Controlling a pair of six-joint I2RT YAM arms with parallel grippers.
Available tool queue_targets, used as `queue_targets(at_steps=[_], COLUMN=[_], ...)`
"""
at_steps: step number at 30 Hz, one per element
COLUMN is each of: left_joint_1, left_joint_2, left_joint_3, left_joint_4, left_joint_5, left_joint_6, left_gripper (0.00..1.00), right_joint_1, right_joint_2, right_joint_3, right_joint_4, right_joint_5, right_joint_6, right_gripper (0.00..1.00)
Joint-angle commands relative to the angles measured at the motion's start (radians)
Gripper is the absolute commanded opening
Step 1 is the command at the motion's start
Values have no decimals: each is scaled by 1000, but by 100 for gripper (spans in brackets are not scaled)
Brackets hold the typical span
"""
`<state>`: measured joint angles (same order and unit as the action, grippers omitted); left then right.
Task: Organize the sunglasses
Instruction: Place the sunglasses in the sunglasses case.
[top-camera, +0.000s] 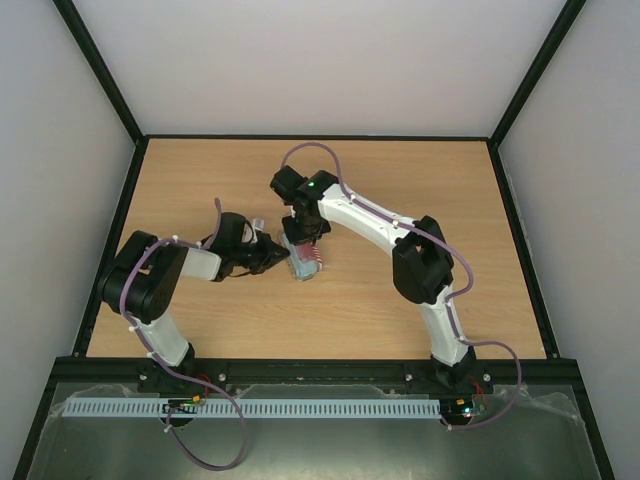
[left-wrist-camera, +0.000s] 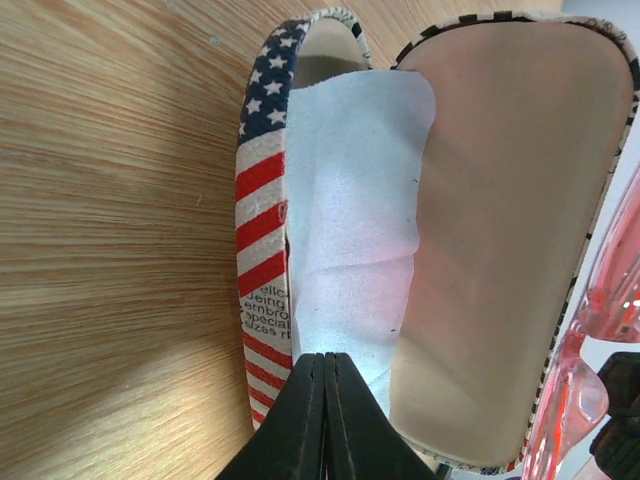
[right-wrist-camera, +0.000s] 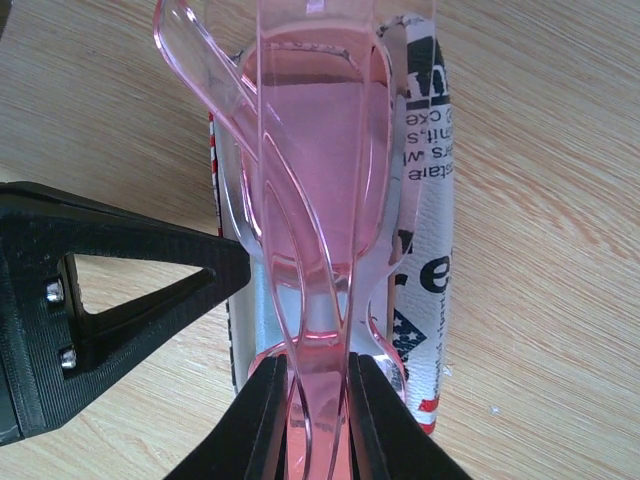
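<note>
Right gripper (right-wrist-camera: 318, 368): jaws narrow, clamped on sunglasses (right-wrist-camera: 320, 170), one finger each side of frame. Sunglasses project forward from fingertips, over open case (left-wrist-camera: 262, 200); contact with case unclear. In left wrist view they sit at right edge, just past case lid. Frame thin, translucent pink-red; tinted lens; slim temple arms folded across lens. Left gripper (left-wrist-camera: 323, 362): fingers pressed fully together, tips at near edge of light blue cloth (left-wrist-camera: 350, 220) lying in case; whether cloth is pinched, cannot tell. Case flag-print, on wood table (left-wrist-camera: 120, 200).
</note>
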<state>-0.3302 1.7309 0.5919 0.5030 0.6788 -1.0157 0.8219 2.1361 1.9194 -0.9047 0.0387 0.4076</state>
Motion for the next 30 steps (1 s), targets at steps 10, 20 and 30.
queue_targets(at_steps=[10,20,30], left_joint_1=[11,13,12], left_joint_2=[16,13,6], left_joint_3=[-18,-18,-20], left_joint_4=[-5,-5,-11], left_joint_5=[-1,-2,-5], left_joint_6=[6,7,9], left_gripper=[2,2,2], right_joint_1=[25,24,25], right_joint_2=[55,102,175], right_joint_3=[82,88,117], right_joint_4=[-104,-100,-88], right_joint_5=[11,-10,-28], right_joint_6=[24,21,33], right_gripper=[1,1,1])
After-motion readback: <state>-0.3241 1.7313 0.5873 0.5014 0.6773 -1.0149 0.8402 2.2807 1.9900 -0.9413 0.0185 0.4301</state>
